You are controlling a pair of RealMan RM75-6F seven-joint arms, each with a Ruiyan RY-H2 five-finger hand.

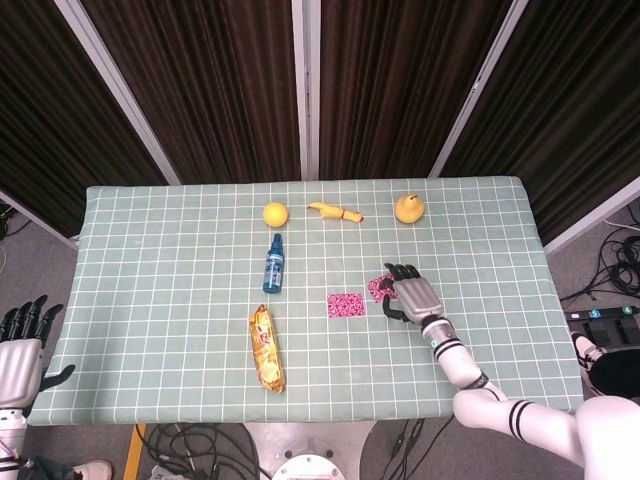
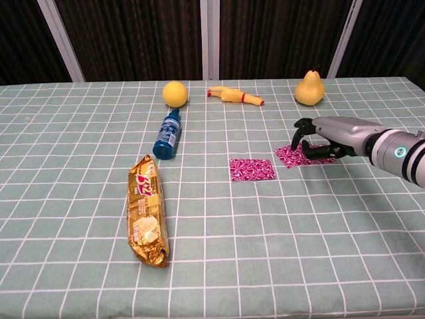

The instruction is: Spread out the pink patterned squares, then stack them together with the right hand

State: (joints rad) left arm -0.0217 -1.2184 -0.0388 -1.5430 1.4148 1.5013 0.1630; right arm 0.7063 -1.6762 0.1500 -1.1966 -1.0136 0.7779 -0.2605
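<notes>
Two pink patterned squares lie flat on the green checked cloth, a small gap between them. The left square [image 1: 346,305] [image 2: 252,169] lies free. The right square [image 1: 379,288] [image 2: 291,157] is partly covered by my right hand [image 1: 411,296] [image 2: 327,138], whose curved, spread fingers arch over its right part, with the thumb low against it. The hand grips nothing. My left hand [image 1: 20,345] hangs off the table's near left corner, fingers apart and empty; only the head view shows it.
A gold snack packet [image 1: 266,348] [image 2: 147,209] and a blue spray bottle [image 1: 274,264] [image 2: 167,133] lie left of the squares. Along the far side sit a yellow ball [image 1: 275,214], a rubber chicken [image 1: 335,212] and a pear [image 1: 407,208].
</notes>
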